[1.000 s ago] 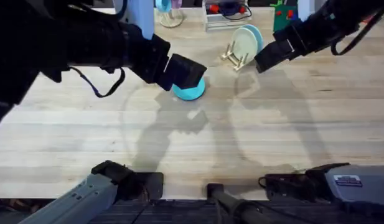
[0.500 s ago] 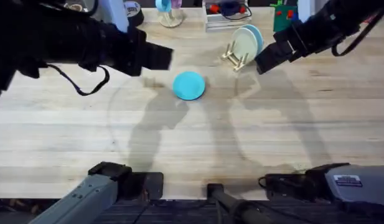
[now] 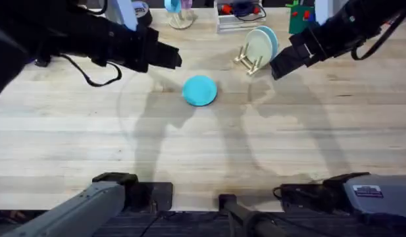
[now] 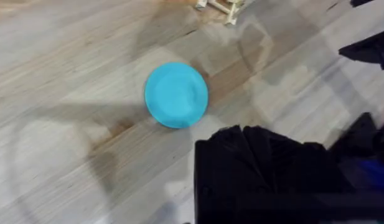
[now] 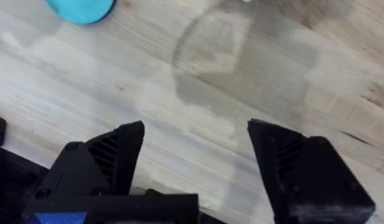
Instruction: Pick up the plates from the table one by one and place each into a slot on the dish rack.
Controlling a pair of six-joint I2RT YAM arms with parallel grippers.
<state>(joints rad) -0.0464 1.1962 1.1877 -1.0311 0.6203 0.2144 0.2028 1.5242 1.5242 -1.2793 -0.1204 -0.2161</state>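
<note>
A teal-blue plate (image 3: 200, 90) lies flat on the wooden table (image 3: 203, 151), also seen in the left wrist view (image 4: 177, 94) and at the edge of the right wrist view (image 5: 83, 7). The small wooden dish rack (image 3: 247, 61) stands behind it to the right, holding a pale yellow plate (image 3: 258, 45) upright with a light blue disc (image 3: 272, 34) behind it. My left gripper (image 3: 171, 58) hovers left of and behind the teal plate, clear of it. To the right of the rack, my right gripper (image 3: 279, 66) (image 5: 196, 127) is open over bare wood with nothing between its fingers.
Along the back edge stand a clear tray (image 3: 239, 20), a green object (image 3: 298, 18), a small stand (image 3: 180, 18) and a tape roll (image 3: 141, 10). The arm bases (image 3: 130, 194) sit along the front edge. Bare tabletop stretches between them and the plate.
My left arm has drawn back to the left from over the teal plate, which stays flat in the same spot. The right arm has not moved.
</note>
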